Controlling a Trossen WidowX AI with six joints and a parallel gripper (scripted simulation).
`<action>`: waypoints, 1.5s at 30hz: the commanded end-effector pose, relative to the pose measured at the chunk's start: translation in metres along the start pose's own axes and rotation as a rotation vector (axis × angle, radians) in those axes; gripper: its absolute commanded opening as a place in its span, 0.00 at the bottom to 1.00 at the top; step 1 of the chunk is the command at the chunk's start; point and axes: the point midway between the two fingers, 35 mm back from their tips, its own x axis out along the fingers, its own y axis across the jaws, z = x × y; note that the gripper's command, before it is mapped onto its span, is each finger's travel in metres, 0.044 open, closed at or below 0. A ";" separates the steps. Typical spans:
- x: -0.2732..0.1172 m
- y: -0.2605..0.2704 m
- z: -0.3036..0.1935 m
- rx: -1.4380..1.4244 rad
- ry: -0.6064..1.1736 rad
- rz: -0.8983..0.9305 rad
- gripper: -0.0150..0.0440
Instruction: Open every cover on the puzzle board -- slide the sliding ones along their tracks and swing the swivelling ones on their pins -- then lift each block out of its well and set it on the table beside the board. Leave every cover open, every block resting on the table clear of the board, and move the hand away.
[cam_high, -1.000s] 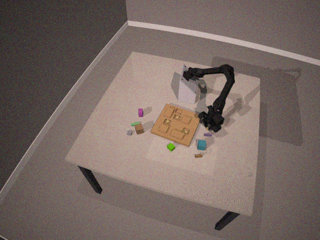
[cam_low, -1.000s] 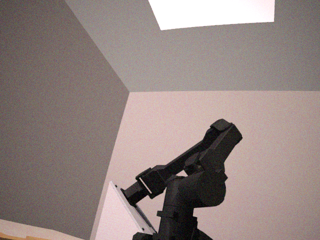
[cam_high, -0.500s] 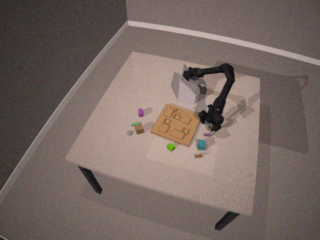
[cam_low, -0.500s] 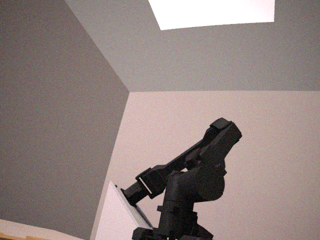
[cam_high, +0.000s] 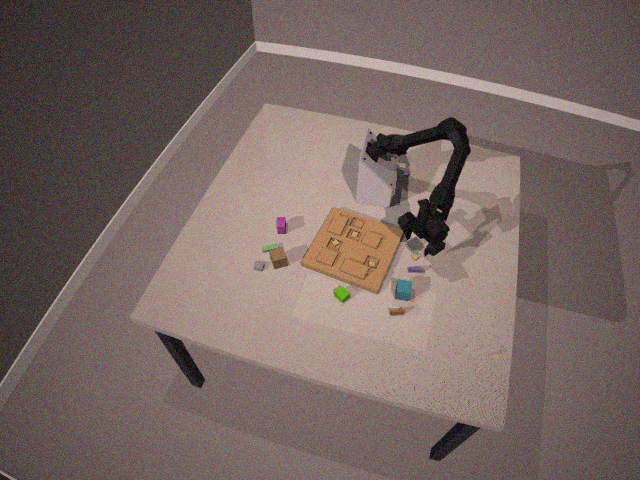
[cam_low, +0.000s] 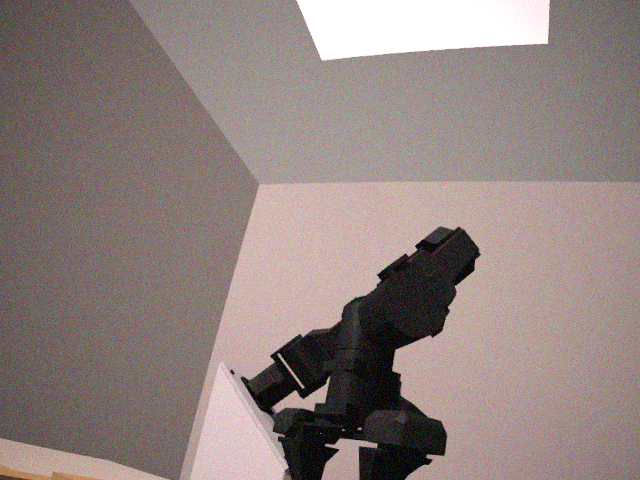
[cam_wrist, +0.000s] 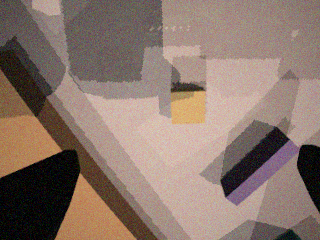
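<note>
The wooden puzzle board (cam_high: 310, 262) (cam_wrist: 100, 210) lies on the table. Its wood-coloured covers include an upper-left one (cam_high: 337, 224), a right one (cam_high: 372, 239), a lower-left one (cam_high: 327, 256) and a lower one (cam_high: 354, 267). Several square recesses show beside them; what they hold is too small to tell. A small yellow block (cam_high: 415, 256) (cam_wrist: 188, 107) rests on the table right of the board, clear of it. My gripper (cam_high: 419, 239) (cam_low: 347, 454) (cam_wrist: 188, 159) is wide open above the table by the board's right edge. The block shows between the spread fingers in the wrist view, not gripped.
Near the yellow block lie a purple bar (cam_high: 416, 269) (cam_wrist: 262, 172), a teal cube (cam_high: 403, 289) and an orange-brown bar (cam_high: 397, 311). A bright green block (cam_high: 341, 293) lies in front; magenta (cam_high: 281, 225), brown (cam_high: 278, 257), pale green (cam_high: 269, 248) and grey (cam_high: 258, 265) pieces lie left. A white panel (cam_high: 374, 186) stands behind.
</note>
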 end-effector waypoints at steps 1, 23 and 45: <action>-0.016 -0.002 0.002 -0.007 -0.002 -0.008 1.00; -0.015 0.070 -0.069 0.929 0.033 0.010 0.25; -0.017 0.185 -0.118 2.267 0.027 -0.004 0.25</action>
